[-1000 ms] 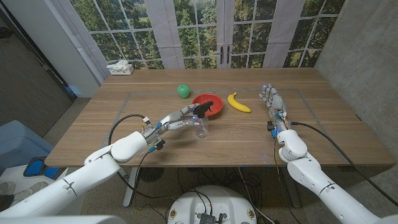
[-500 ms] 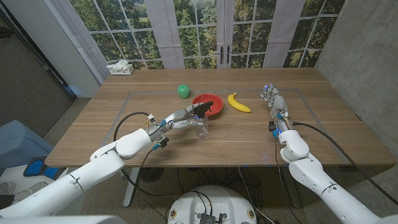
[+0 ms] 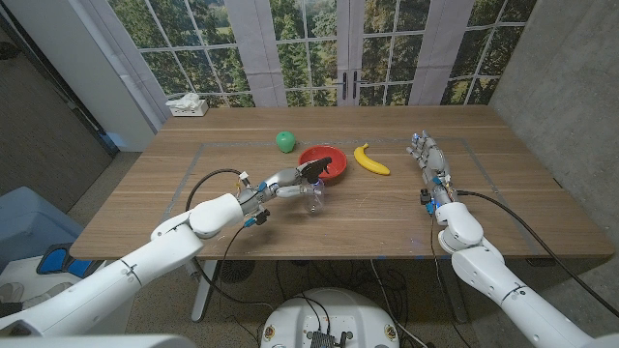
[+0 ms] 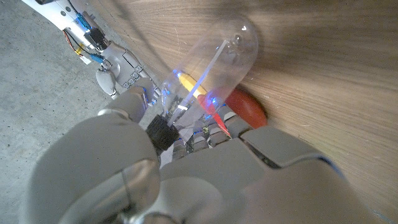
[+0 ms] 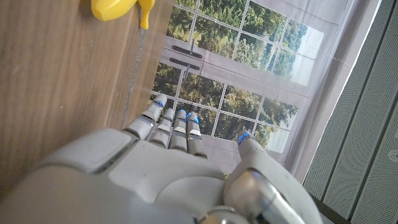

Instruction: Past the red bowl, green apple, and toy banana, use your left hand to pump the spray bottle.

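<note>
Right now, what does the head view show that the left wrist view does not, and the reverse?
Head view alone: the round green apple, the right robot hand open with fingers apart, the whole wooden table and the windows behind it. Left wrist view alone: the thin tube inside the clear plastic spray bottle and its black neck collar, seen close. Both: the left robot hand open at that bottle, the shallow red bowl and the yellow toy banana; in the wrist view these two appear through the bottle.
</note>
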{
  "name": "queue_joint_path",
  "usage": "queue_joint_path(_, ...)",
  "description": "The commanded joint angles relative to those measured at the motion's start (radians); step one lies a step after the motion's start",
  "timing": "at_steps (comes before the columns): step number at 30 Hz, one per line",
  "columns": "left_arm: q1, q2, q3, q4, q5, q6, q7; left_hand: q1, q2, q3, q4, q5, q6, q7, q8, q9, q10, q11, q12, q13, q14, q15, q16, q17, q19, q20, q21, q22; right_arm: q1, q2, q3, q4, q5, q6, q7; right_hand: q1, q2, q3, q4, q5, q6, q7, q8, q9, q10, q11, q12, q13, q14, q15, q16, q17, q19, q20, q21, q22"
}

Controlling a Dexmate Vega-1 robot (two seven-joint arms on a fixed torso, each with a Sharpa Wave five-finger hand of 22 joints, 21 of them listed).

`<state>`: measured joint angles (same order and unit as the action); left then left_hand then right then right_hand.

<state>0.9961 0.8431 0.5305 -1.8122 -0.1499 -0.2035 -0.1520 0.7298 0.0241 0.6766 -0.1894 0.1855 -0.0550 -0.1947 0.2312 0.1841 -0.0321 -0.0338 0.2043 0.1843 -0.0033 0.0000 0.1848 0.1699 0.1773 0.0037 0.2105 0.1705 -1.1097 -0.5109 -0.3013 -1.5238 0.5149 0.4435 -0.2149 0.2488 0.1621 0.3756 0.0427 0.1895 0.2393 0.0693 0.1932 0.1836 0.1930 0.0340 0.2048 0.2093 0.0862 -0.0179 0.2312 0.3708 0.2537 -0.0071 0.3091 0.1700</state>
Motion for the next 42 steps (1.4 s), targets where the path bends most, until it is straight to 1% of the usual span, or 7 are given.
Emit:
queue_joint_path(1,-0.072,-0.023,0.044,0.031,-0.019,0.017,-0.073,0.026,0.008,0.013,-0.002,0.007,0.011,-0.011,0.005,0.002,0.01,0.004,0.01,0.002,0.015,0.005,0.001,0.003,-0.001,0.008,-0.003,0.004,0.001,0.002,0.007,0.013,0.01,0.004,0.0,-0.004,0.004,0.001,-0.008,-0.004,0.009,0.003,0.006,0.002,0.011,-0.001,0.006,0.001,0.009,0.005,0.009,0.003,0.009,0.003,0.0,0.003)
queue_joint_path(11,-0.1,-0.044,0.062,0.051,-0.074,0.034,-0.117,0.136,0.071,0.045,-0.005,0.013,0.068,-0.024,0.017,0.004,0.053,-0.002,0.016,0.004,0.059,0.007,0.007,0.003,0.018,0.02,-0.004,0.005,0.005,0.003,0.007,0.02,0.002,0.006,-0.005,-0.007,0.003,0.001,-0.009,-0.004,0.011,0.005,0.006,0.002,0.013,-0.002,0.006,0.001,0.014,0.007,0.011,0.001,0.016,0.005,-0.002,0.003)
queue_joint_path(22,-0.107,-0.081,0.065,0.088,-0.261,0.095,-0.202,0.424,0.187,0.132,0.0,0.016,0.171,-0.026,0.027,0.012,0.165,-0.024,0.037,0.011,0.233,-0.073,0.037,0.024,0.041,0.056,0.026,0.031,0.012,0.006,0.005,0.025,-0.007,0.002,-0.015,-0.008,0.002,0.001,-0.011,-0.004,0.011,0.006,0.005,0.002,0.013,0.0,0.005,0.0,0.016,0.007,0.011,0.0,0.018,0.006,-0.006,0.003)
queue_joint_path(27,-0.105,-0.102,0.065,0.114,-0.344,0.113,-0.232,0.596,0.189,0.182,0.009,0.02,0.331,-0.025,0.062,0.013,0.23,-0.033,0.056,0.015,0.305,-0.115,0.064,0.058,0.052,0.059,0.08,0.069,0.01,0.004,0.006,0.017,-0.014,-0.004,-0.027,-0.009,0.002,0.001,-0.011,-0.004,0.012,0.006,0.005,0.002,0.014,-0.001,0.005,0.0,0.016,0.007,0.011,0.0,0.019,0.007,-0.008,0.003)
queue_joint_path(34,-0.093,-0.109,0.063,0.116,-0.376,0.12,-0.218,0.722,0.19,0.182,0.014,0.02,0.485,-0.026,0.08,0.008,0.28,-0.041,0.071,0.017,0.386,-0.141,0.109,0.105,0.086,0.083,0.167,0.119,0.007,0.001,0.007,0.011,-0.021,-0.007,-0.035,-0.011,0.001,0.001,-0.012,-0.004,0.011,0.006,0.005,0.002,0.013,-0.002,0.004,0.0,0.015,0.008,0.011,-0.001,0.02,0.007,-0.01,0.003)
queue_joint_path(38,-0.084,-0.116,0.059,0.112,-0.428,0.146,-0.221,0.804,0.175,0.18,-0.004,0.043,0.58,-0.025,0.083,0.006,0.305,-0.05,0.079,0.019,0.407,-0.157,0.117,0.127,0.091,0.095,0.231,0.159,0.002,-0.003,0.01,0.007,-0.015,-0.007,-0.03,-0.011,0.001,0.001,-0.013,-0.004,0.012,0.007,0.005,0.002,0.014,-0.001,0.004,0.0,0.015,0.009,0.011,-0.002,0.019,0.007,-0.012,0.003)
queue_joint_path(42,-0.078,-0.121,0.054,0.102,-0.48,0.177,-0.227,0.889,0.152,0.158,-0.014,0.09,0.652,-0.025,0.071,0.004,0.34,-0.055,0.091,0.021,0.464,-0.18,0.138,0.154,0.098,0.081,0.309,0.202,-0.003,-0.003,0.013,0.003,-0.014,-0.006,-0.033,-0.012,0.001,0.001,-0.013,-0.004,0.012,0.007,0.005,0.002,0.014,-0.002,0.004,0.0,0.015,0.008,0.011,-0.002,0.019,0.006,-0.013,0.003)
